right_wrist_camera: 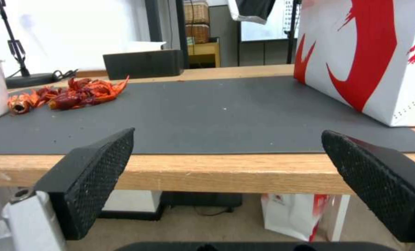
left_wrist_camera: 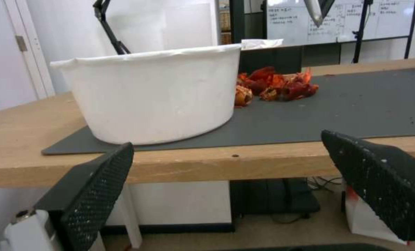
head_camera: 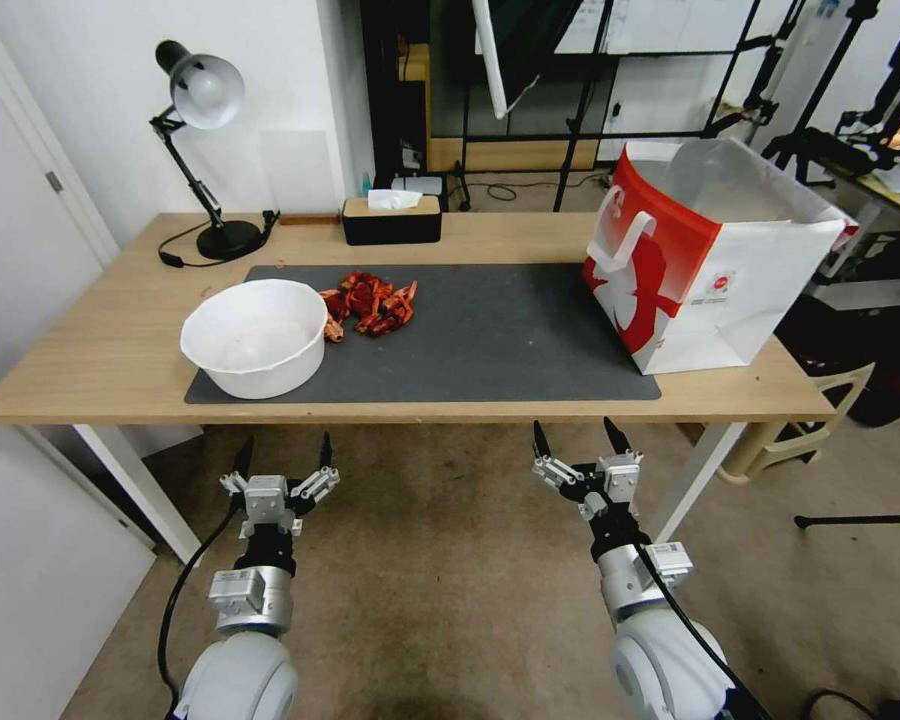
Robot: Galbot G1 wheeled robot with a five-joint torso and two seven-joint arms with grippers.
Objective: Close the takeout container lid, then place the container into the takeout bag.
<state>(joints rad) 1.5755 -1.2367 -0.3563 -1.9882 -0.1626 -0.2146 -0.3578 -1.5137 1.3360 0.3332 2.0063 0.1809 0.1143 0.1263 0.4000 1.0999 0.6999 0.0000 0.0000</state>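
Note:
The takeout bag [head_camera: 710, 270], red and white with flat white handles, stands open at the right end of the dark mat [head_camera: 500, 340]; its red-printed side [right_wrist_camera: 370, 55] is close in the right wrist view. The takeout container's lid is out of view. My left gripper [head_camera: 286, 446] hangs open below the table's front edge, facing the round white takeout container. My right gripper [head_camera: 574, 430] is open too, in front of the table edge and left of the bag. Nothing sits between either pair of fingers [left_wrist_camera: 95, 188] [right_wrist_camera: 95, 174].
The white takeout container sits at the mat's left end, with a pile of red crayfish [head_camera: 370, 300] just to its right. A black desk lamp [head_camera: 205, 100] and a tissue box [head_camera: 391, 218] stand along the table's back edge. A plastic stool [head_camera: 800, 420] is under the right corner.

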